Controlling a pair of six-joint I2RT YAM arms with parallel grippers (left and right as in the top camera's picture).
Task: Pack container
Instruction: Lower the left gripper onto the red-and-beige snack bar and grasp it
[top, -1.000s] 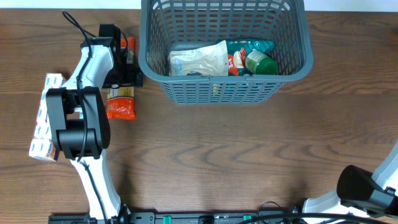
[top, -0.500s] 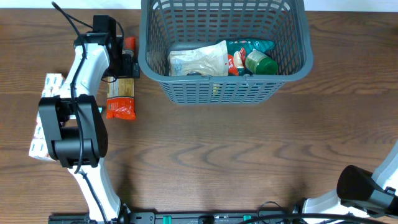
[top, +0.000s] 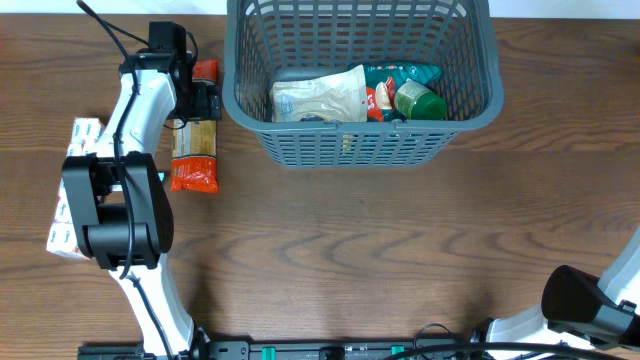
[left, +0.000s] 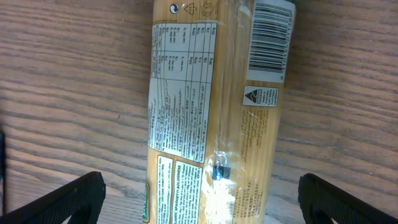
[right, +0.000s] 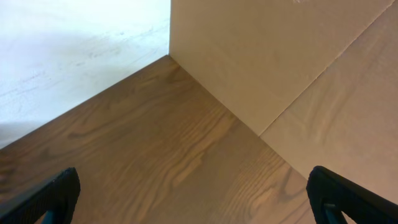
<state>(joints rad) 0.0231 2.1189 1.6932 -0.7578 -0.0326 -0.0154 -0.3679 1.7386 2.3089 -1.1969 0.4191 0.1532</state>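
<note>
The container (top: 350, 146), a big dark grey slotted basket, stands at the far middle of the table. It holds a white bag (top: 320, 97), a green-lidded jar (top: 420, 102) and a teal packet (top: 400, 75). Left of it lies a long spaghetti pack (top: 193, 145) with orange ends. My left gripper (top: 200, 103) hovers over its far half. In the left wrist view the pack (left: 211, 106) lies lengthwise between the wide-apart jaws of the open left gripper (left: 200, 202), touching neither. My right gripper (right: 199, 199) is open over bare wood with nothing between its fingers.
A white printed box (top: 72, 190) lies at the left edge beside the left arm. The right arm's base (top: 590, 305) sits at the front right corner. A beige wall panel (right: 280, 56) rises beyond the table edge in the right wrist view.
My left arm has shifted a little toward the far edge along the spaghetti pack, then held still. The right arm and the basket's contents have not moved.
</note>
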